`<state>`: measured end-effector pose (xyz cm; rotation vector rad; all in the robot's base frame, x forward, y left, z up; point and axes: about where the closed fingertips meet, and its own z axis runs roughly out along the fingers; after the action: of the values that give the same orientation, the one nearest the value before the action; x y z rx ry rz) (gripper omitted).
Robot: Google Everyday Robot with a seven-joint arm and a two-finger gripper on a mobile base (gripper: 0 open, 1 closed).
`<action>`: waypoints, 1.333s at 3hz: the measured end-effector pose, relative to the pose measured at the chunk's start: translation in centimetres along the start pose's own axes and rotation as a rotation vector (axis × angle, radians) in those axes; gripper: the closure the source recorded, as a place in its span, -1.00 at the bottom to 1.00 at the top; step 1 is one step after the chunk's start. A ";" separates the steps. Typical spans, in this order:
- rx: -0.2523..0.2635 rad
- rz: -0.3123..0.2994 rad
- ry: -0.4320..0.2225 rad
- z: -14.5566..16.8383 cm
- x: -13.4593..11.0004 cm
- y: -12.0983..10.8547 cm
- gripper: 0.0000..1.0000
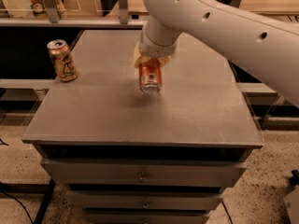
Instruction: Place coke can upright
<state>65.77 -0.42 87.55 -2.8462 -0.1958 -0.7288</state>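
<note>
The coke can [150, 75] is orange-red with a silver end facing the camera. It hangs tilted just above the middle of the grey table [196, 111], with its shadow on the top below it. My gripper [150, 62] comes down from the white arm [215, 22] and is shut on the can's upper part. A pale finger shows on each side of the can. The can's far end is hidden by the gripper.
A tan-gold can with a dark figure [62, 60] stands upright near the table's left edge. The table has drawers [140, 175] below its front edge. Shelving and rails run behind the table.
</note>
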 end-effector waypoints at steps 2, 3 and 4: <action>0.138 -0.129 0.128 -5.1 2.0 0.3 1.00; 0.144 -0.196 0.140 -5.5 1.8 1.0 1.00; 0.144 -0.199 0.139 -5.5 1.8 0.9 1.00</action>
<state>64.98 -2.32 93.02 -2.6534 -0.4943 -0.9084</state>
